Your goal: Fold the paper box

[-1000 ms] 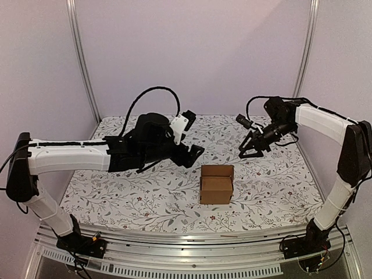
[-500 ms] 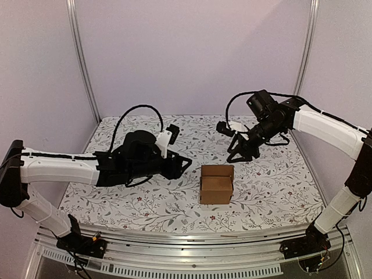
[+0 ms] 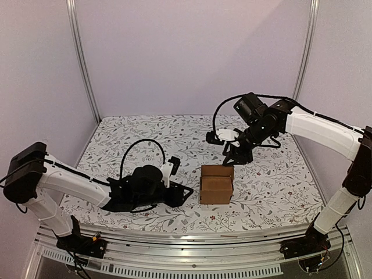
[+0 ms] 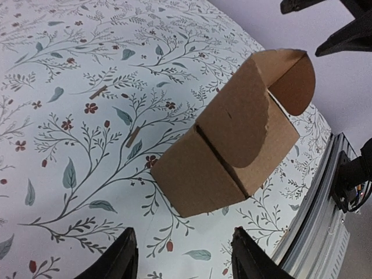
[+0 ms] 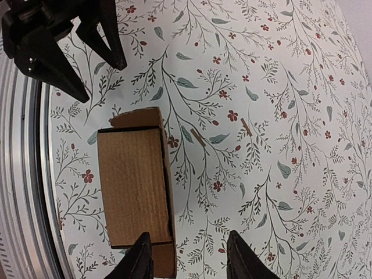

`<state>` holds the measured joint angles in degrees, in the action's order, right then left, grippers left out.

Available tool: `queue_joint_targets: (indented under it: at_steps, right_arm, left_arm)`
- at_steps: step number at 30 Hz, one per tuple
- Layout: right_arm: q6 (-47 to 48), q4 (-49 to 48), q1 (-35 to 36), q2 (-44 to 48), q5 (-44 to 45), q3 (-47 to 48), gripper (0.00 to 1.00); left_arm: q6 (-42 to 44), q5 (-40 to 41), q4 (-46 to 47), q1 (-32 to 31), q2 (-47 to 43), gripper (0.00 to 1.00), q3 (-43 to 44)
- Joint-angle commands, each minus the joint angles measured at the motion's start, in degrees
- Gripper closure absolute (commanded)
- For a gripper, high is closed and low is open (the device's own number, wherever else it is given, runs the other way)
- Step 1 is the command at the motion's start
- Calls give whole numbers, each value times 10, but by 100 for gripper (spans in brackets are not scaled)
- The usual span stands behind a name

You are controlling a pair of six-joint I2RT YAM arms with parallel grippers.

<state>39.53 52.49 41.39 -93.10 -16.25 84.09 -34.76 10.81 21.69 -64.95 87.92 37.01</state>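
Observation:
The paper box [image 3: 216, 185] is a small brown cardboard cuboid standing on the floral cloth, right of centre. In the left wrist view the paper box [image 4: 232, 151] has a rounded flap sticking up at its far end. My left gripper [image 3: 185, 192] hangs low over the cloth just left of the box, open and a short way from it. Nothing lies between its jaws [image 4: 183, 256]. My right gripper [image 3: 232, 157] hangs above the box's back right corner, open and empty. In the right wrist view my right gripper [image 5: 189, 258] has one finger over the end of the paper box [image 5: 133, 186].
The floral tablecloth [image 3: 145, 145] covers the table. An aluminium rail [image 3: 192, 238] runs along the near edge. Two metal posts [image 3: 81, 64] and plain walls stand at the back corners and sides. Cables loop over both wrists.
My left arm has dropped and drawn back to above the cloth beside the box. My right arm has swung left over the box's rear. Both pairs of jaws have narrowed.

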Motion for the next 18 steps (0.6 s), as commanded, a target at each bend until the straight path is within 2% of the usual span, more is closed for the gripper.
queue_joint_targets:
  at_steps: [1, 4, 6, 10, 15, 18]
  right_arm:
    - [5, 11, 9, -23, 20, 30, 60]
    - [8, 23, 21, -36, 23, 39, 61]
    - [10, 27, 29, -40, 24, 40, 62]
    - [15, 34, 42, -44, 33, 41, 65]
    - [19, 39, 46, -41, 35, 42, 78]
    - [19, 39, 48, -41, 36, 38, 82]
  left_arm:
    - [-47, -23, 155, -8, 59, 45, -28]
    - [-70, -45, 262, -9, 104, 45, -56]
    - [-81, -55, 299, -9, 128, 45, -61]
    - [-90, -64, 329, -12, 165, 46, -57]
    - [-95, -78, 341, -14, 199, 46, -40]
    - [-96, -81, 346, -14, 211, 46, -31]
